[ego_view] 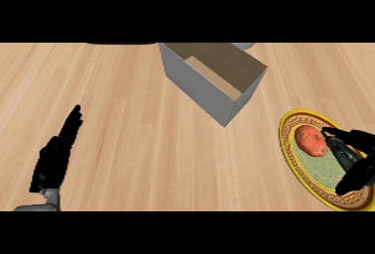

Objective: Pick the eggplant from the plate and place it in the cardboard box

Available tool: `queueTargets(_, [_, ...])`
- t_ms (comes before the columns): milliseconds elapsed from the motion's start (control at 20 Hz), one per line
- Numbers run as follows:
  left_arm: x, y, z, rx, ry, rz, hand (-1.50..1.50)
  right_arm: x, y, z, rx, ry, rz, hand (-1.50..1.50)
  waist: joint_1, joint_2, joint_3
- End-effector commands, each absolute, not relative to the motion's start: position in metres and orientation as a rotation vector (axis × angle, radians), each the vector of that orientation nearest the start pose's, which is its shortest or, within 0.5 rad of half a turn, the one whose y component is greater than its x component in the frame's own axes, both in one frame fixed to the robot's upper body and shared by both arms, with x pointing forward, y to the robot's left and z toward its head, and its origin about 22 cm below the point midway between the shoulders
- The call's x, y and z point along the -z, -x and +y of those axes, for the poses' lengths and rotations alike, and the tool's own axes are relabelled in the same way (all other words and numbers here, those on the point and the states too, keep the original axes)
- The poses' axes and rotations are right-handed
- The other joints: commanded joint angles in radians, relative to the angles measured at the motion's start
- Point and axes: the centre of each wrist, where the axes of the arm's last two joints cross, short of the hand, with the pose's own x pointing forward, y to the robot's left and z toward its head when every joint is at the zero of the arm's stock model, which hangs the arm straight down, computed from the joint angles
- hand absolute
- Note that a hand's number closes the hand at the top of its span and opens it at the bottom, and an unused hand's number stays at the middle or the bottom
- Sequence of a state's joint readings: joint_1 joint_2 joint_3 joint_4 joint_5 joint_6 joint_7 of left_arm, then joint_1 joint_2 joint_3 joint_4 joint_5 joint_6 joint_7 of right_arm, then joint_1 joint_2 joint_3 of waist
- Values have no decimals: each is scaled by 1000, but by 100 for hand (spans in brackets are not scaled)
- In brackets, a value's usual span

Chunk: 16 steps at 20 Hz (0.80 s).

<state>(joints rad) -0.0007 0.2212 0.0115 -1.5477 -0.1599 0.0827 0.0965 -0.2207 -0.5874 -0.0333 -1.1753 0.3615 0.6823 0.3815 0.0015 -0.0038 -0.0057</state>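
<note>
One cardboard box [212, 79] stands far on the wooden counter [147, 144], open, with nothing visible inside. One yellow-rimmed plate [293, 166] lies near right, holding a reddish round item [310, 140] and one dark eggplant [343, 154]. The right hand [359, 166] curls around the eggplant on the plate. The left hand [55, 156] rests near left, fingers straight.

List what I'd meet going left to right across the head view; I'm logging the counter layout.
Left hand → cardboard box → plate with a reddish item on it → right hand over the plate.
</note>
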Motion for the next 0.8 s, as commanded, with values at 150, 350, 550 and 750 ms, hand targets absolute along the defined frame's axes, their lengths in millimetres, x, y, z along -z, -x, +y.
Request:
queueTargets(150, [0,-232,285,204,-386,-1454,0,-38,-280,-365,-942,364,-577,-150,-3,2,5])
queueTargets(350, [-12,-244,301,186,-366,-1447,0,-19,-289,-388,-914,333,-597,150,3,5,6])
queueTargets(550, [-3,-244,285,209,-382,-1458,0,-21,-272,-381,-967,544,-705,150,-3,3,6])
queueTargets(750, [-12,-227,293,212,-385,-1443,0,-47,-288,-402,-976,610,-738,150,3,3,6])
